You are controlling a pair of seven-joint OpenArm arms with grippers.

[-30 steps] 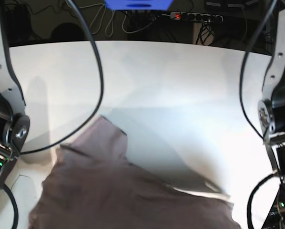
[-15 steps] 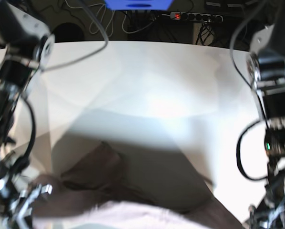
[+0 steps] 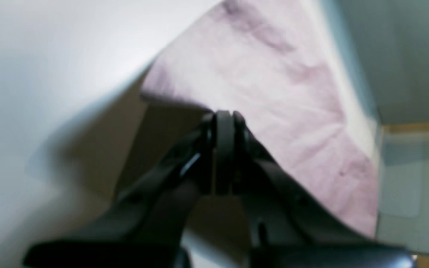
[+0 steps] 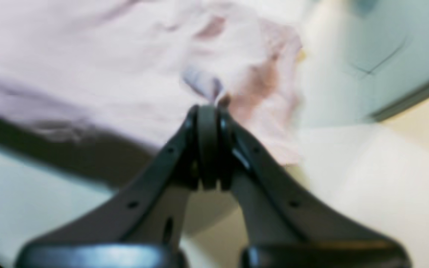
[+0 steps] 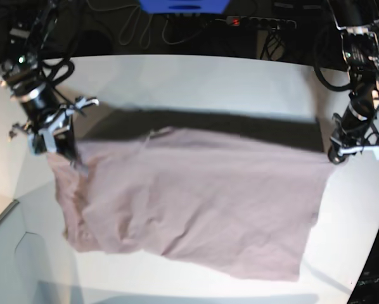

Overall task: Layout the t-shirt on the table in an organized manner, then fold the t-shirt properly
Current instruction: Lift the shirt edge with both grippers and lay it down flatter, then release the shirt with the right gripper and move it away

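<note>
Both hands, left hand [image 5: 336,154] and right hand [image 5: 61,151], are clamped on the wrinkly mauve-grey cotton t-shirt [image 5: 196,202], stretched between them above the smooth white counter [image 5: 196,82]; bare counter lies beyond; wrist views blur.

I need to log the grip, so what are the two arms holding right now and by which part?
Both hold the t-shirt, spread above the table. The left tool and the right tool are each shut on a far corner of the cloth.
</note>
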